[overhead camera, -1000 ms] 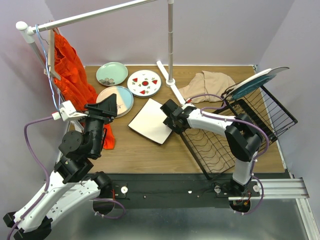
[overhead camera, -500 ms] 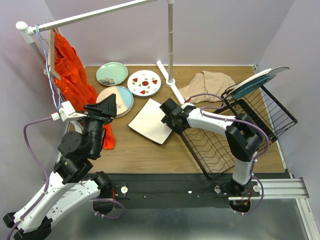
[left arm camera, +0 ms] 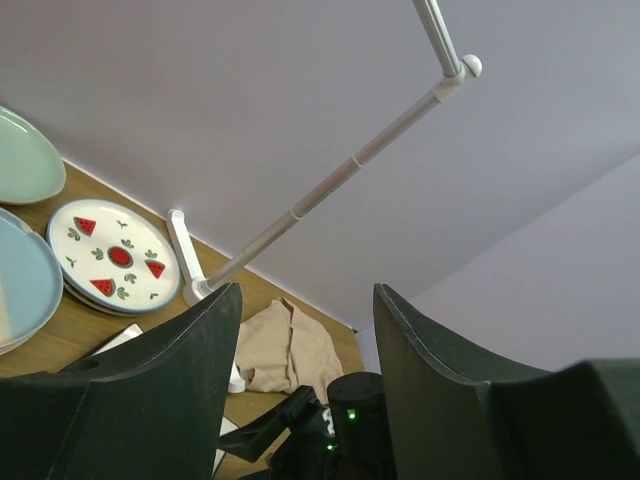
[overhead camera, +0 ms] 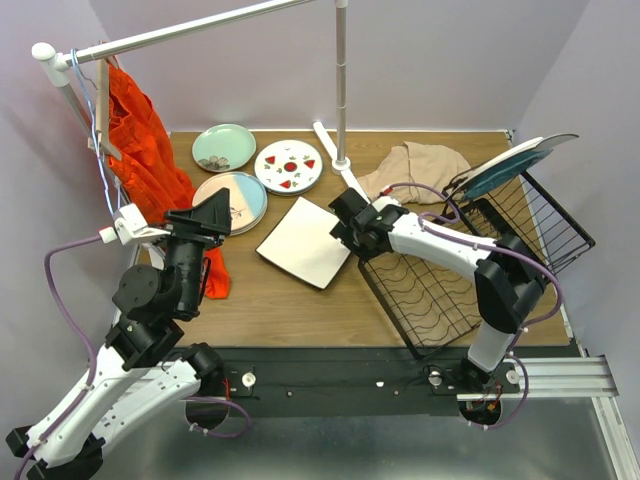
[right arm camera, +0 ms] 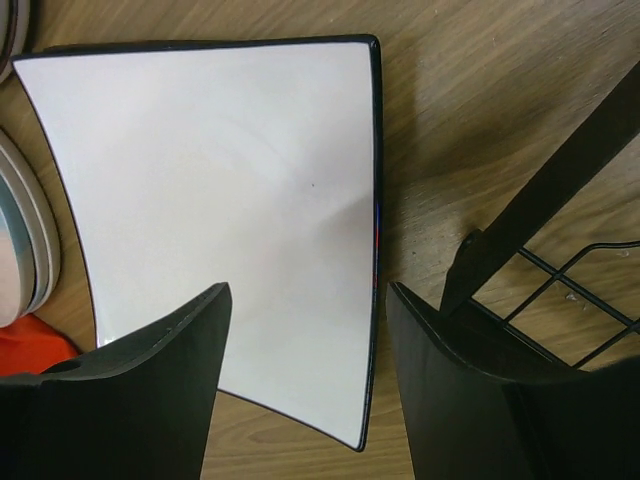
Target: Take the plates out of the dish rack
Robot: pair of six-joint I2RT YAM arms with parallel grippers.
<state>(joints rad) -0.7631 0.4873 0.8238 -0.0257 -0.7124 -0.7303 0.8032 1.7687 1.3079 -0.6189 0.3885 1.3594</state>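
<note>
Plates, some stacked, lay left of the dish rack [overhead camera: 430, 290]: pale green plate [overhead camera: 224, 147], red-spotted plate [overhead camera: 288, 166], pink-and-blue plate [overhead camera: 240, 195], and square white plate [overhead camera: 300, 243] beneath the right gripper [right arm camera: 305, 300], jaws spread, empty. A teal plate [overhead camera: 510, 165] stood in the rack; the left gripper [left arm camera: 305, 300] gaped empty

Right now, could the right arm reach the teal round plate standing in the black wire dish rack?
Probably yes: its open end effector is empty, and the teal plate stands unobstructed in the rack.
</note>
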